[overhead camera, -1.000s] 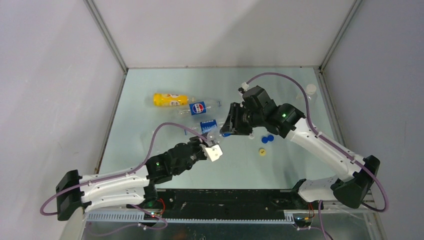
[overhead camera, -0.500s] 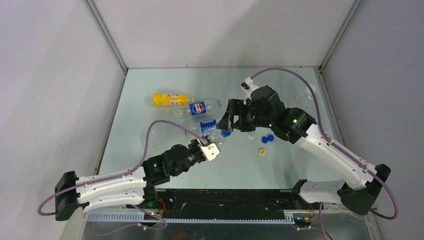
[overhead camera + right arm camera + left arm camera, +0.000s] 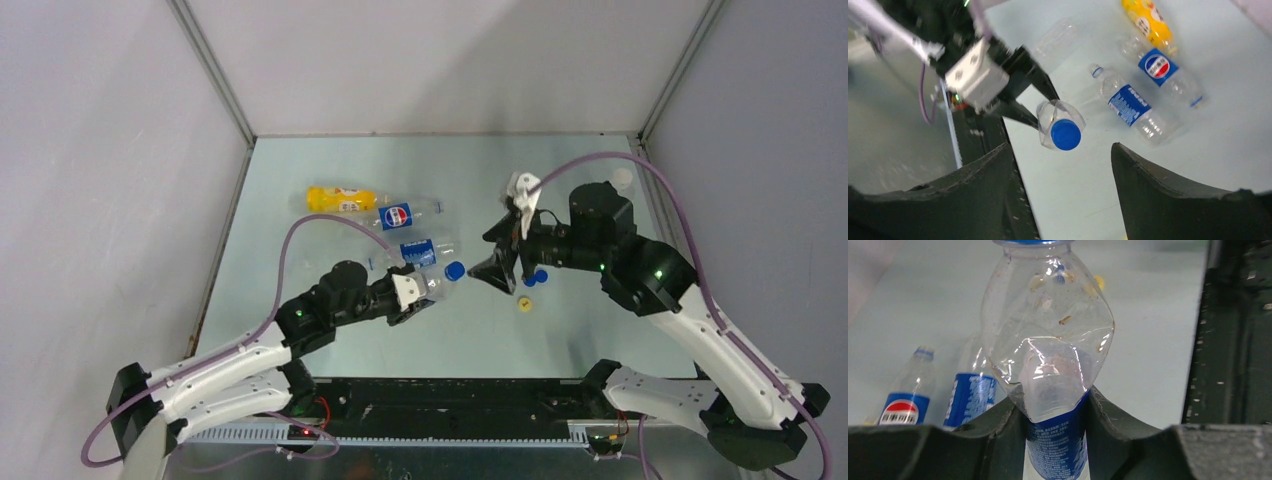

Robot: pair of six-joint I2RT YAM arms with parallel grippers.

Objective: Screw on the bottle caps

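pale green tabletop [image 3: 330,160] below. left gripper [image 3: 410,297] clamped tight on the clear blue-labelled plastic bottle [image 3: 432,282], apparently lifted, neck toward the right gripper [image 3: 508,237], whose jaws gape, holding nothing. small blue screw cap [image 3: 1066,134] sits on the neck: i'd regrip it squarely, twist on-axis. can't tell if it's seated; left wrist view crops it.

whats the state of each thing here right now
held bottle: blue cap on
left end effector: shut on held bottle
right end effector: open, off the cap
yellow bottle: lying down
pepsi bottle: lying down
yellow cap: loose on table
loose blue caps: loose on table
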